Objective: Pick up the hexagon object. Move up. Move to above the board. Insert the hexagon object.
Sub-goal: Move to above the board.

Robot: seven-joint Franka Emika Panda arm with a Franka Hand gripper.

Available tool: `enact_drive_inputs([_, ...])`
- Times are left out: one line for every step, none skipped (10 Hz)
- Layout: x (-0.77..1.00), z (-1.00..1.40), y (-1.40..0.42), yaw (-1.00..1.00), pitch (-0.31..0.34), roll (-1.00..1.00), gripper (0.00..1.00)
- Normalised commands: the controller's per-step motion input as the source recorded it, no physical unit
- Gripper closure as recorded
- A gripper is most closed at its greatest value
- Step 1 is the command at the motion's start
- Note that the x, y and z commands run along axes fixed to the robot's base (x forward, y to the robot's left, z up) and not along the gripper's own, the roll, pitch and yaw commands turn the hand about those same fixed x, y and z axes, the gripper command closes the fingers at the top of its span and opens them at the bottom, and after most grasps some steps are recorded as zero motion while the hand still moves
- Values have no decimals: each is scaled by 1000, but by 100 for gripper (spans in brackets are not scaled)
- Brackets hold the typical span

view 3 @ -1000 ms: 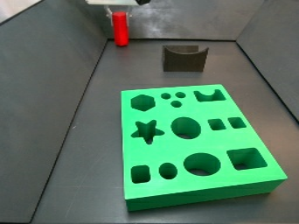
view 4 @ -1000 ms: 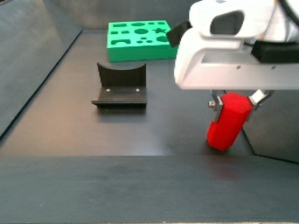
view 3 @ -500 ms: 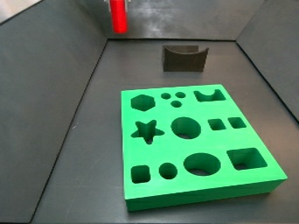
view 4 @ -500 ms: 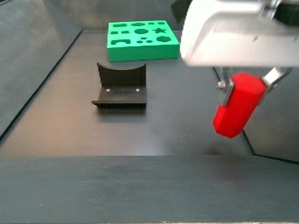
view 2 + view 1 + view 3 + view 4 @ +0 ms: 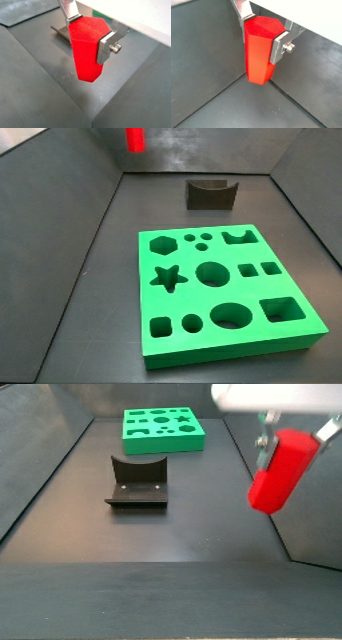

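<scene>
Now I am keeping my tool clamped on the red hexagon peg, lifting it straight before carrying it toward the green board.

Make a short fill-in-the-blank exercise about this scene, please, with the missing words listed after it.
1. The gripper is shut on the ____ hexagon object.
2. The hexagon object hangs ____ the floor, touching nothing below.
3. The board is ____ in colour.
4. The fixture stands between the board and the camera in a ____ view.

Missing words: red; above; green; side
</scene>
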Motion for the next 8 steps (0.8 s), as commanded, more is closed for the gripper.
enact_drive_inputs([-37,1000,-113,11,67,118,100])
enact_drive_inputs([-37,1000,-107,23,81,129,100])
enact_drive_inputs([-35,1000,-103,28,89,125,100])
enact_drive_inputs([-32,1000,-95,25,91,105,100])
enact_drive_inputs([-30,1000,-92,24,92,97,100])
enact_drive_inputs([-27,1000,-85,22,95,83,100])
enact_drive_inputs([-25,1000,-80,24,95,83,100])
enact_drive_inputs([-23,1000,-76,24,96,91,100])
